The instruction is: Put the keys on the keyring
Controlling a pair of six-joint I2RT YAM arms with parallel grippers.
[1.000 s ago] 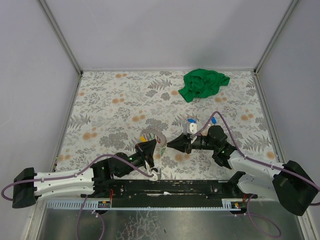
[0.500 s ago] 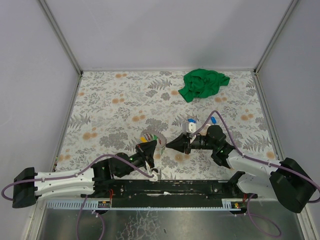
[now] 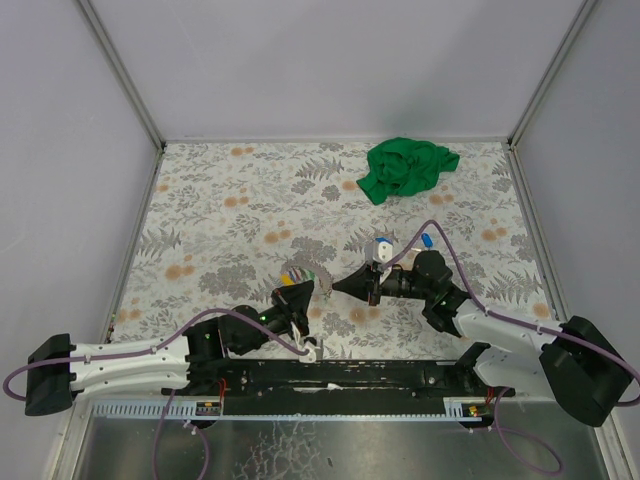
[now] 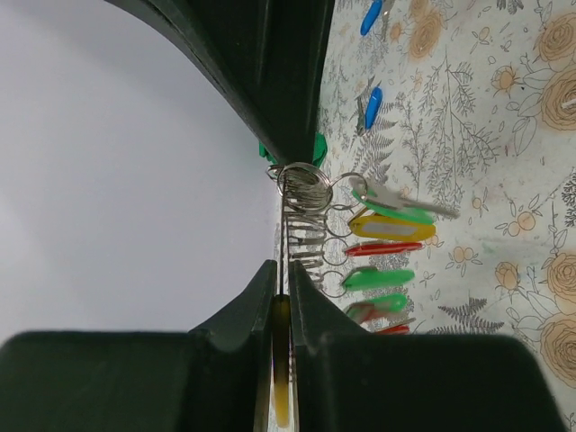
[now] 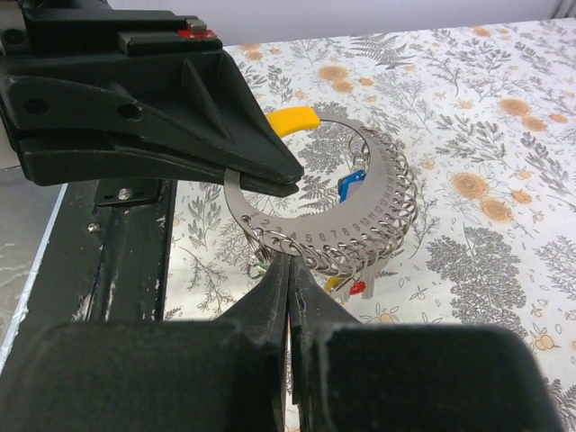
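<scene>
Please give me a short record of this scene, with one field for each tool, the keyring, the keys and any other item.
left tool: shut on the keyring, near its yellow tab
right tool: fingers pressed together, tip against the keyring's near edge; whether it grips anything cannot be seen
keys on keyring: green, yellow and red heads, hanging in a row
loose keys: two blue ones lying on the table, apart from both tools
green cloth: bunched at the far side
</scene>
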